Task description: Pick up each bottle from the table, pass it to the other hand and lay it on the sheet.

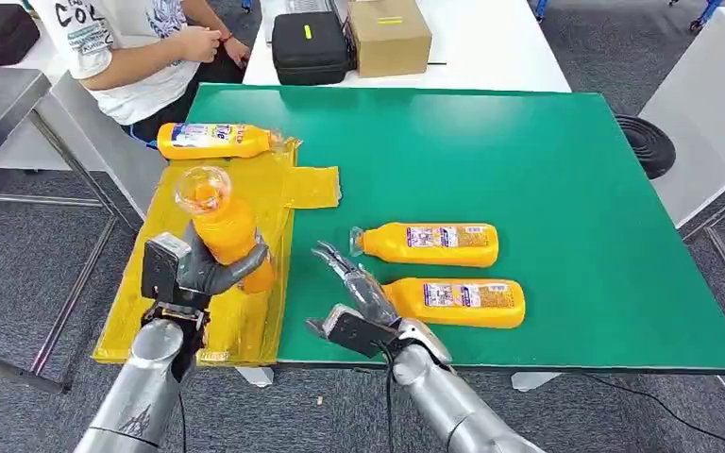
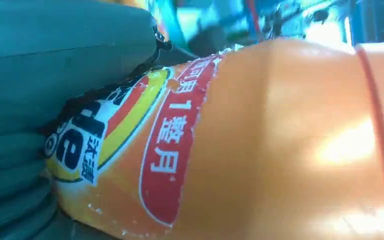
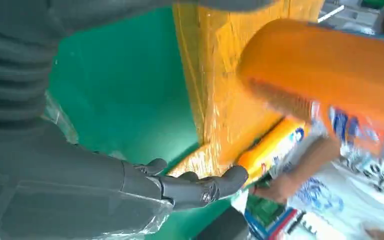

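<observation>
From the head view, our left hand (image 1: 210,269) grips an orange bottle (image 1: 219,225) above the yellow sheet (image 1: 245,330), where one bottle already lies, while our right hand (image 1: 354,293) hovers empty, fingers spread, over the green table (image 1: 547,170) near two more. At the left wrist, the bottle's label (image 2: 175,145) presses against our fingers. At the right wrist, open fingers (image 3: 195,187) face the sheet; we judge laying the bottle down comes next.

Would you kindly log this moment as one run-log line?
left hand: holds bottle above yellow sheet | right hand: open, empty | on sheet: one bottle | on green table: two bottles
</observation>
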### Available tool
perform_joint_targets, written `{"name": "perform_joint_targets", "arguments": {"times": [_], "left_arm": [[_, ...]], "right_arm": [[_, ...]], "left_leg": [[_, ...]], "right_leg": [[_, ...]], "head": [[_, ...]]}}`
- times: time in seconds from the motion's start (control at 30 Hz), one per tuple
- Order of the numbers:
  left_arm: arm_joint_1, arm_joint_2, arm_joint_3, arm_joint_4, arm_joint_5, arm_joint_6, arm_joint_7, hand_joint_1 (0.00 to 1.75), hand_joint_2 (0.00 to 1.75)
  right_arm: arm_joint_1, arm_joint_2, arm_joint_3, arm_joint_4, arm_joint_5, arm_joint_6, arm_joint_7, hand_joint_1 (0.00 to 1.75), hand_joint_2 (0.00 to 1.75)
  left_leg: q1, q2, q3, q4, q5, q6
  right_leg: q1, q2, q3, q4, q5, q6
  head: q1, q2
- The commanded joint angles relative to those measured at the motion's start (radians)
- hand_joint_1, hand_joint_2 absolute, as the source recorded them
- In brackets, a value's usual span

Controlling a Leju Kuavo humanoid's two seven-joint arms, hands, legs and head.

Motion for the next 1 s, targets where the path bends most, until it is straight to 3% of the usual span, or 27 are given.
{"name": "perform_joint_targets", "arguments": {"times": [0.03,0.07,0.13,0.17,0.2,0.33,0.5,0.53,0.57,0.6,0.77,0.9,1.0], "left_arm": [[-0.148,0.126,0.008,0.007,-0.312,0.157,0.063,1.75,1.75],[-0.198,0.161,-0.025,0.030,-0.438,0.175,0.103,1.75,1.75],[-0.231,0.162,-0.015,0.042,-0.444,0.160,0.111,1.75,1.75],[-0.280,0.209,-0.086,0.080,-0.595,0.148,0.168,1.75,1.75],[-0.308,0.205,-0.069,0.113,-0.602,0.136,0.161,1.75,1.75],[-0.308,0.203,-0.068,0.121,-0.605,0.134,0.155,1.75,1.75],[-0.354,0.250,-0.158,0.173,-0.724,0.098,0.191,1.75,1.75],[-0.381,0.275,-0.209,0.212,-0.770,0.037,0.198,1.75,1.75],[-0.384,0.279,-0.209,0.222,-0.769,0.037,0.198,1.75,1.75],[-0.430,0.315,-0.332,0.366,-0.842,-0.061,0.163,1.75,1.75],[-0.499,0.301,-0.490,0.567,-0.849,-0.204,0.083,1.75,1.75],[-0.544,0.311,-0.540,0.602,-0.795,-0.326,0.017,1.75,1.75],[-0.546,0.309,-0.548,0.607,-0.792,-0.327,0.016,1.75,1.75]], "right_arm": [[0.080,-0.037,-0.119,-0.227,0.038,0.019,0.011,0.00,0.00],[0.096,-0.042,-0.130,-0.271,0.042,0.016,0.012,0.00,0.00],[0.103,-0.047,-0.136,-0.298,0.046,0.020,0.019,0.00,0.00],[0.112,-0.045,-0.152,-0.324,0.041,0.007,0.012,0.00,0.00],[0.120,-0.047,-0.160,-0.351,0.042,0.015,0.018,0.00,0.00],[0.121,-0.047,-0.161,-0.354,0.042,0.019,0.020,0.00,0.00],[0.126,-0.045,-0.182,-0.373,0.031,0.000,0.010,0.00,0.00],[0.132,-0.041,-0.200,-0.392,0.010,-0.007,0.000,0.00,1.75],[0.133,-0.045,-0.202,-0.402,0.010,-0.007,0.000,0.00,1.75],[0.158,-0.048,-0.248,-0.485,-0.032,-0.003,0.002,0.00,1.75],[0.182,-0.055,-0.295,-0.552,-0.053,-0.006,0.015,0.00,1.75],[0.200,-0.059,-0.304,-0.575,-0.062,-0.020,0.009,0.00,1.75],[0.209,-0.059,-0.307,-0.585,-0.064,-0.023,0.008,0.00,1.75]], "left_leg": [[0.001,-0.001,0.001,0.001,-0.001,0.000],[0.001,-0.001,0.002,0.001,-0.001,0.000],[0.001,-0.004,-0.001,0.002,0.000,0.000],[0.001,-0.002,-0.002,0.001,0.001,0.000],[0.001,-0.003,0.001,0.002,-0.001,0.000],[0.000,-0.002,0.001,0.000,0.001,0.000],[0.001,-0.001,0.002,0.000,0.001,0.000],[0.001,-0.001,0.002,0.000,0.000,0.000],[0.001,-0.001,0.003,0.000,0.000,0.000],[0.001,-0.001,0.004,0.000,0.000,-0.001],[0.000,-0.001,0.005,0.000,0.000,-0.001],[0.001,-0.001,0.002,0.001,0.000,-0.001],[0.001,0.000,0.002,0.001,0.000,-0.001]], "right_leg": [[0.001,-0.002,0.002,0.001,-0.001,-0.002],[0.001,-0.003,0.003,0.001,-0.002,-0.003],[0.002,-0.005,0.001,0.002,-0.002,-0.002],[0.001,-0.003,-0.001,0.001,0.000,-0.001],[0.001,-0.004,0.002,0.001,-0.002,-0.003],[0.001,-0.003,0.001,0.000,0.000,-0.003],[0.001,-0.002,0.002,0.000,0.000,-0.003],[0.001,-0.002,0.002,0.000,0.000,-0.003],[0.001,-0.002,0.003,0.000,0.000,-0.004],[0.001,-0.002,0.004,0.000,-0.001,-0.004],[0.000,-0.002,0.004,0.000,-0.001,-0.004],[0.001,-0.002,0.002,0.000,0.000,-0.004],[0.001,0.000,0.002,0.000,0.000,-0.004]], "head": [[0.000,0.000],[0.000,0.000],[0.000,0.000],[0.000,0.000],[0.000,0.000],[0.000,0.000],[0.000,0.000],[0.000,0.000],[0.000,0.000],[0.000,0.000],[0.000,0.000],[0.000,0.000],[0.000,0.000]]}}
